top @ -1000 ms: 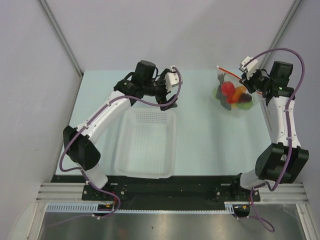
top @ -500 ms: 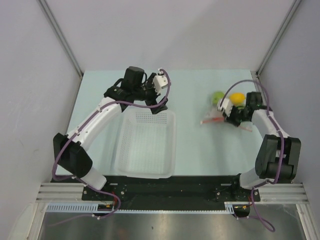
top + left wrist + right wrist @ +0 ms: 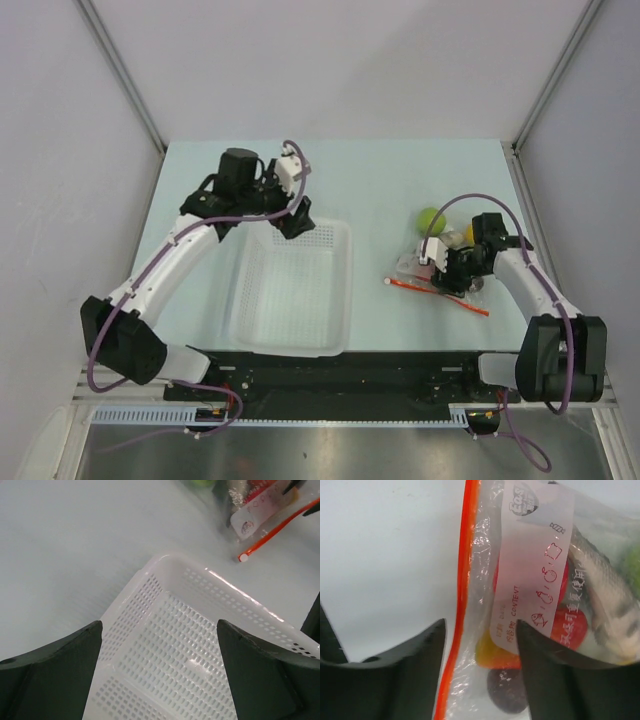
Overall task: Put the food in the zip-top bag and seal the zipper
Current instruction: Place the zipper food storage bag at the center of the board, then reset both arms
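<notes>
Clear, crinkled zip-top bag (image 3: 535, 565) lies by the worktop's right edge, its thin orange-red zipper (image 3: 465, 570) facing the near edge. 1 grey fish (image 3: 602, 590) and 1 glossy red round fruit (image 3: 570, 630) show through the film. The right gripper (image 3: 481, 625) has its 2 fingers straddling the zipper strip, and I cannot tell whether they pinch it. The left gripper (image 3: 159, 627) is spread wide and empty above a rounded corner of the white perforated basket (image 3: 130, 610).

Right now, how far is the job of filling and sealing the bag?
Done: the grey fish, a red fruit and other pieces lie inside the zip-top bag. In hand: the right gripper, open, straddles the zipper. To do: the sealing; I cannot tell whether the strip is closed, nor whether the green ball is inside. The left gripper hangs open over the basket.
</notes>
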Controlling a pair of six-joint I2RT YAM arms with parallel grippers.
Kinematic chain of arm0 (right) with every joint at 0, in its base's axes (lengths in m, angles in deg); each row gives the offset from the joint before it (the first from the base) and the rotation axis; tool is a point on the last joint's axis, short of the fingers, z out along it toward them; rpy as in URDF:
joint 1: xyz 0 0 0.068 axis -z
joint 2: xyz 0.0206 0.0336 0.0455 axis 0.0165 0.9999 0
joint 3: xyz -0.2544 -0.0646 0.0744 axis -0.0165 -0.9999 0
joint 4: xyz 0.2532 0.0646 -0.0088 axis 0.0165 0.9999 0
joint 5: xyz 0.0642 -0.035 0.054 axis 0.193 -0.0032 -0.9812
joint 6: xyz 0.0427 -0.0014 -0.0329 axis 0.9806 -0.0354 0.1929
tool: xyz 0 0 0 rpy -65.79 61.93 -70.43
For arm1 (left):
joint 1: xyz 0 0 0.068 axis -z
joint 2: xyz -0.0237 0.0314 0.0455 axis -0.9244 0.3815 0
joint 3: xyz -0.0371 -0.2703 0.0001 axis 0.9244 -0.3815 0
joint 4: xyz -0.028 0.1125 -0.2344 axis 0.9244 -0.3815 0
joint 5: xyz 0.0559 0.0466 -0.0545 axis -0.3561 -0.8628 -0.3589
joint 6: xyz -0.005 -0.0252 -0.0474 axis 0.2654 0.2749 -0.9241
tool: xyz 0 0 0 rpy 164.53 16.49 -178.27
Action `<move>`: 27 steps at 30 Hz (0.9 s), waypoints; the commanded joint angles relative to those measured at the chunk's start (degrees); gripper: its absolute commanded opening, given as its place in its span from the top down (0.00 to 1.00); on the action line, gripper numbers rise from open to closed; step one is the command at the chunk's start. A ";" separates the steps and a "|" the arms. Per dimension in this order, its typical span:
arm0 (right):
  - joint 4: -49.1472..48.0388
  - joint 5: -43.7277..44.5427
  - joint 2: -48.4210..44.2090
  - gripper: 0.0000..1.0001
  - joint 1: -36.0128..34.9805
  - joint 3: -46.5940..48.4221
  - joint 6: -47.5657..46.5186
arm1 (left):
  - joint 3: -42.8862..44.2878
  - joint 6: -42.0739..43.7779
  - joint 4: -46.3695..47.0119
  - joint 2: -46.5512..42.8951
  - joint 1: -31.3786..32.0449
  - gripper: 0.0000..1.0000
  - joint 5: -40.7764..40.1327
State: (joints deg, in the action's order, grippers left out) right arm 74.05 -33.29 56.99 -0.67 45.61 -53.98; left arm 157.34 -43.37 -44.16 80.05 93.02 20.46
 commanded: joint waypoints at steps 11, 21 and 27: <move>-3.02 -6.50 -12.19 0.09 -0.10 17.49 33.44 | 13.90 -10.72 -20.95 2.19 -22.80 0.00 8.54; -9.63 1.50 -2.01 0.06 4.47 19.53 58.94 | 3.55 -10.55 -19.39 -1.75 -38.28 0.00 6.46; -9.98 1.95 1.70 0.04 7.02 15.57 64.40 | -6.22 -9.75 -14.55 -6.77 -38.28 0.00 2.05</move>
State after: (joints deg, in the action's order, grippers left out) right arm 65.48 -31.80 58.18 5.12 62.81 3.48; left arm 154.04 -53.99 -61.75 77.34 54.71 25.34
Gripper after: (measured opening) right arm 0.953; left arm 0.996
